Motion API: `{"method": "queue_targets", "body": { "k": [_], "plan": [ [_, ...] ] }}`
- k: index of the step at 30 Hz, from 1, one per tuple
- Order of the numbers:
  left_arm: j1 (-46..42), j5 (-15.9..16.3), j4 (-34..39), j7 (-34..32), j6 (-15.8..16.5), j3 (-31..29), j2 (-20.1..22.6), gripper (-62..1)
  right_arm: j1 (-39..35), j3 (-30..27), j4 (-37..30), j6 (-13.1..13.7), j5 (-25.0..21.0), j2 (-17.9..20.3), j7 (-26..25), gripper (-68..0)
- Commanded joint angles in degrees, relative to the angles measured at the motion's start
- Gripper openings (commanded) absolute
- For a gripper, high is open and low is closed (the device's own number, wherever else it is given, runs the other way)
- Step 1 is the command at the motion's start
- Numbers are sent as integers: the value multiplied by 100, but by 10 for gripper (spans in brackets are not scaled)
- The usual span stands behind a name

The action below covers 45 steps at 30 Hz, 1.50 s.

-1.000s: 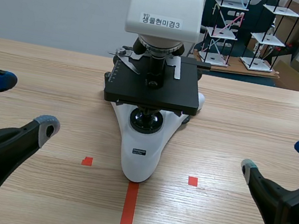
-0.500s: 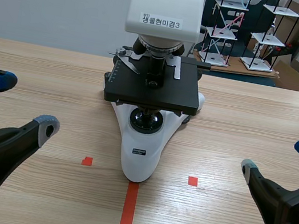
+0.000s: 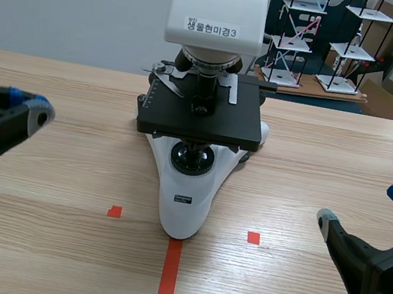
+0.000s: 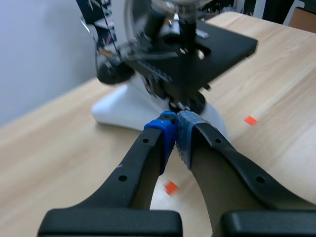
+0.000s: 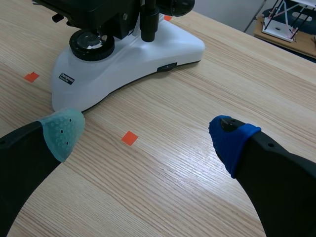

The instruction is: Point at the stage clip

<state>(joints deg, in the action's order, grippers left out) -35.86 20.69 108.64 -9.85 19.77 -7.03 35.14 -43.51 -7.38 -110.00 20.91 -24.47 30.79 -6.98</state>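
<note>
The wooden desk [image 3: 348, 151] runs away from the robot, and a white and black microscope [image 3: 184, 202] stands at its middle with its foot toward the robot. Its tall white head bears a printed label, and its black stage [image 3: 201, 121] lies flat under the objectives.

The left claw [image 3: 30, 105] comes in low from the left side, well apart from the microscope and roughly level with the stage's near edge. Its fingers are pressed together with nothing between them; in the left wrist view the blue and grey pads [image 4: 185, 133] meet tip to tip, and the microscope, blurred there, lies ahead of them.

The right claw [image 3: 368, 208] sits low at the right side, its fingers spread wide, one pad blue and one grey-green, over bare desk. In the right wrist view the microscope's foot lies ahead of the grey-green pad.

The stage clip [image 3: 168, 76] is a thin silver arm lying on the far left part of the stage, just beside the objective; neither claw touches it.

A red tape line [image 3: 168, 279] runs from the foot toward the robot, with a small red square [image 3: 114, 212] on either side.
</note>
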Motion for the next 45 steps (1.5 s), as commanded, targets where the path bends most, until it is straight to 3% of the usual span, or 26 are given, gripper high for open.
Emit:
{"method": "queue_targets", "body": {
  "k": [1,6,13,25,33,45],
  "plan": [
    [341,103,-72,-15,7,4,138,-595,66,26,-48,-13,-20,2,-81,-122],
    [1292,116,-459,153,7,282,610,-595,66,26,-48,-13,-20,2,-81,-122],
    [2798,116,-1261,367,-11,1408,1071,-595,66,26,-48,-13,-20,2,-81,-122],
    [4666,101,-2273,498,15,2850,1027,-594,66,26,-48,-15,-20,2,-61,-122],
    [5403,92,-2787,496,251,3523,835,-594,66,26,-48,-15,-20,2,-63,-122],
    [5493,92,-2883,501,315,3681,651,-594,66,26,-48,-15,-20,2,-61,-122]
  ]
}}
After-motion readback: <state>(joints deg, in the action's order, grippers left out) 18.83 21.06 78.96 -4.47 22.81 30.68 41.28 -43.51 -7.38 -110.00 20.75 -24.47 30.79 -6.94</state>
